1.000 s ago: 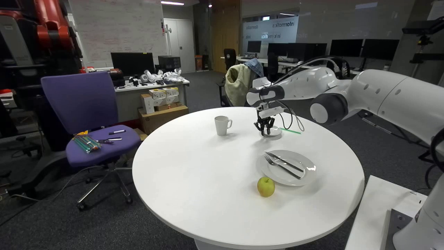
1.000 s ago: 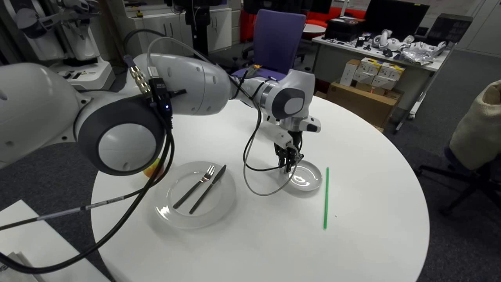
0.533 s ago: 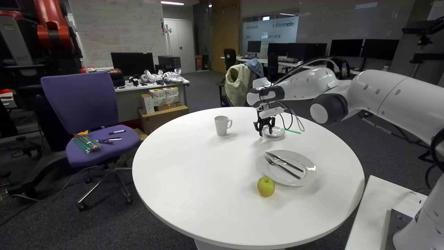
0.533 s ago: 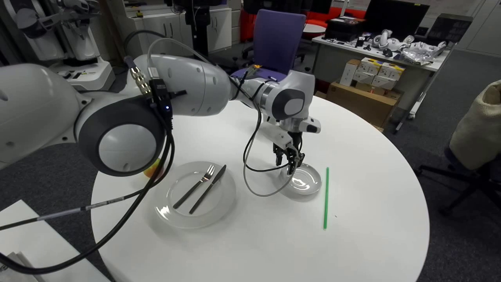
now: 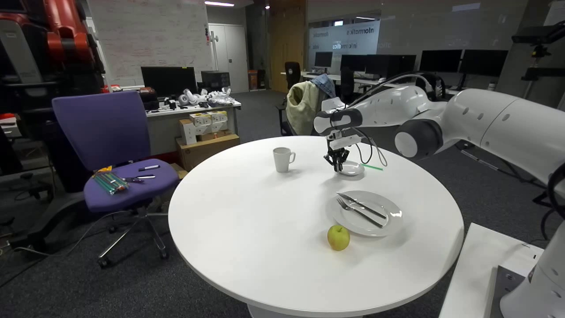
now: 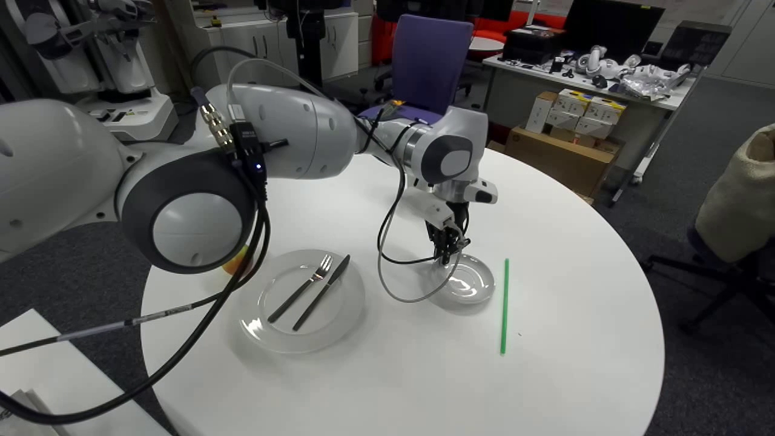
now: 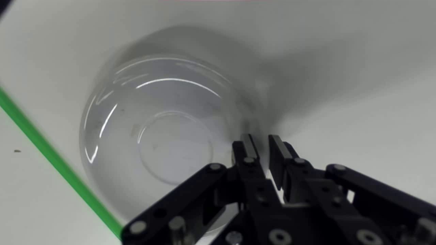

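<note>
White saucer [image 7: 173, 146] facing up, round and alike every way, on the round table [image 5: 247, 229] beside a green stick [image 6: 504, 306], gripper [image 7: 263, 141] nearly closed at its rim, narrow gap, pinching or not unclear

1. In an exterior view we look from well back, slightly down across the round white desk [image 5: 247, 212]; the white robot arm [image 5: 485, 117] enters at picture right, black monitors [image 5: 440, 61] far behind.
2. In an exterior view we are much nearer the arm, which fills the left, and face more steeply down, toward a purple fabric chair [image 6: 431, 60].
3. In the wrist view we look down from close above a small round white saucer [image 7: 173, 149], the black two-fingered claw [image 7: 261, 144] entering at lower right.
4. Both exterior views share desk, chair and a large round white plate [image 6: 340, 318]; all three share the saucer and a thin green straw [image 7: 61, 167].
</note>
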`<state>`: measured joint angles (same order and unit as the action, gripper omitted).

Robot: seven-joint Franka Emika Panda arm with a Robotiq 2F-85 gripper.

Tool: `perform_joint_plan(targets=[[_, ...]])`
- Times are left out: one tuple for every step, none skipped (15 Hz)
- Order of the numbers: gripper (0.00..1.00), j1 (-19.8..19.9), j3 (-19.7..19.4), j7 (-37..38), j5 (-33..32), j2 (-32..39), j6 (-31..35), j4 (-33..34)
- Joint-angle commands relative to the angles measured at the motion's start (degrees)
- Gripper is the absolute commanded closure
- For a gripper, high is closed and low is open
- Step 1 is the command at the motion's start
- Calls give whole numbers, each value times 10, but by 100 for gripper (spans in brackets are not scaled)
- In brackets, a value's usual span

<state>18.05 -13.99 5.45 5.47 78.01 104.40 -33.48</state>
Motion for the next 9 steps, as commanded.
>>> perform_joint_plan(targets=[[97, 3, -3, 12, -2, 11, -15, 25], [97, 3, -3, 12, -2, 11, -15, 25], [98, 3, -3, 12, -2, 11, -16, 25], [98, 2, -3, 14, -1, 10, -19, 25], [98, 2, -4, 15, -2, 10, -22, 25], [98, 1, -4, 16, -2, 10, -27, 23], [97, 1, -5, 19, -2, 11, -33, 22], [97, 0, -6, 22, -3, 12, -36, 21], [97, 0, -6, 26, -3, 13, -40, 21]])
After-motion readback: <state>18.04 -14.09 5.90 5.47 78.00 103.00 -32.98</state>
